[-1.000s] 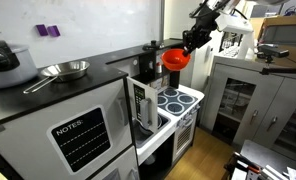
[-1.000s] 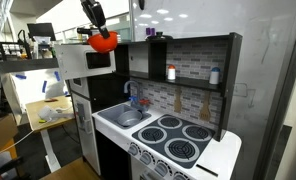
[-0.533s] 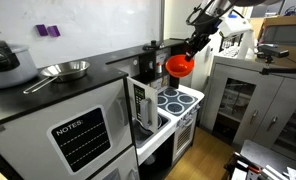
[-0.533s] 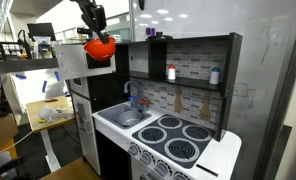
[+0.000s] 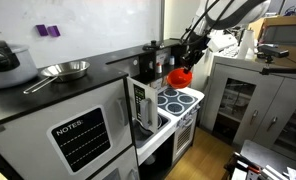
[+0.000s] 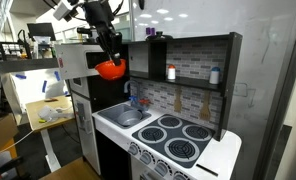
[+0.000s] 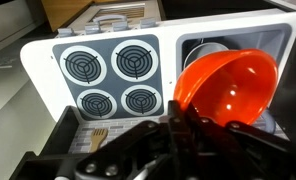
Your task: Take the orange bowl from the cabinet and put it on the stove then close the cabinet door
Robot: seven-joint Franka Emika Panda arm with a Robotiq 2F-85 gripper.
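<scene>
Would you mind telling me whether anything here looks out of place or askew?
The orange bowl hangs tilted in mid-air, pinched by its rim in the tool; the cabinet door stands open.

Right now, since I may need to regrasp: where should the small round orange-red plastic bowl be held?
Take the orange-red plastic bowl by its thin rim, one finger inside, one outside, coming from its open side. Its round body looks too wide for the jaws. The black gripper pinches the rim this way, bowl tilted.
</scene>
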